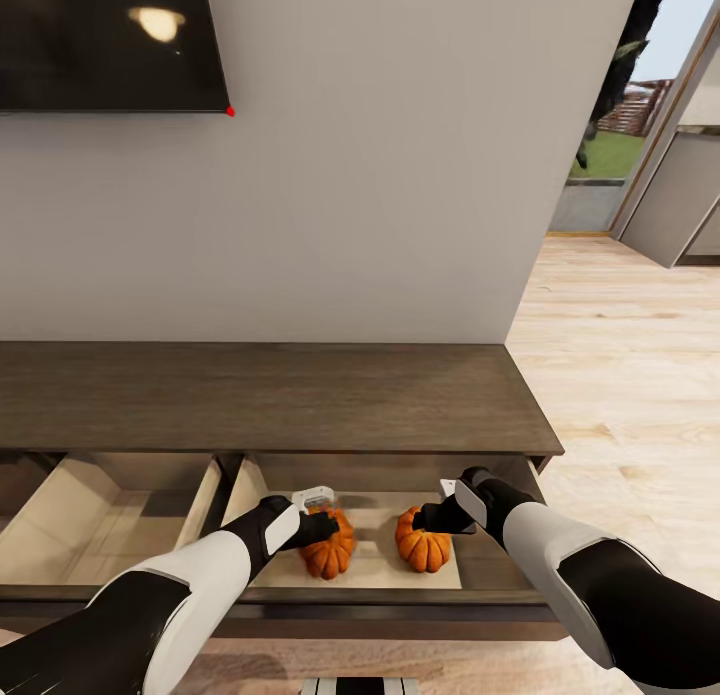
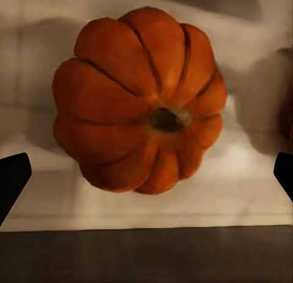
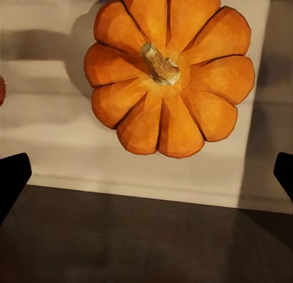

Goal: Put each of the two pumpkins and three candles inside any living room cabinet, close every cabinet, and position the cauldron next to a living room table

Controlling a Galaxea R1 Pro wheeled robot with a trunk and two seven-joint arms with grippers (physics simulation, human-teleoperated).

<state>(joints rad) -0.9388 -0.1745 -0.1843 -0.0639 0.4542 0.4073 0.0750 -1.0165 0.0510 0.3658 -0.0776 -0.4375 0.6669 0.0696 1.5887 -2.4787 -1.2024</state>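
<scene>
Two bright orange pumpkins lie side by side on the pale floor of the open right drawer of the long dark brown cabinet (image 1: 270, 395). My left gripper (image 1: 320, 527) hovers open just over the left pumpkin (image 1: 330, 557), seen from above in the left wrist view as a ribbed pumpkin (image 2: 137, 100) between wide-apart fingertips (image 2: 13, 176). My right gripper (image 1: 432, 518) is open over the right pumpkin (image 1: 425, 549). In the right wrist view that pumpkin (image 3: 171, 75), with its brown stem, lies beyond the spread fingertips (image 3: 13, 173). Neither gripper holds anything.
A second drawer (image 1: 110, 525) stands open to the left, its pale inside bare. A dark TV screen (image 1: 110, 40) hangs on the wall above the cabinet. Wooden floor (image 1: 620, 375) runs to the right toward a doorway with a glimpse of outdoors.
</scene>
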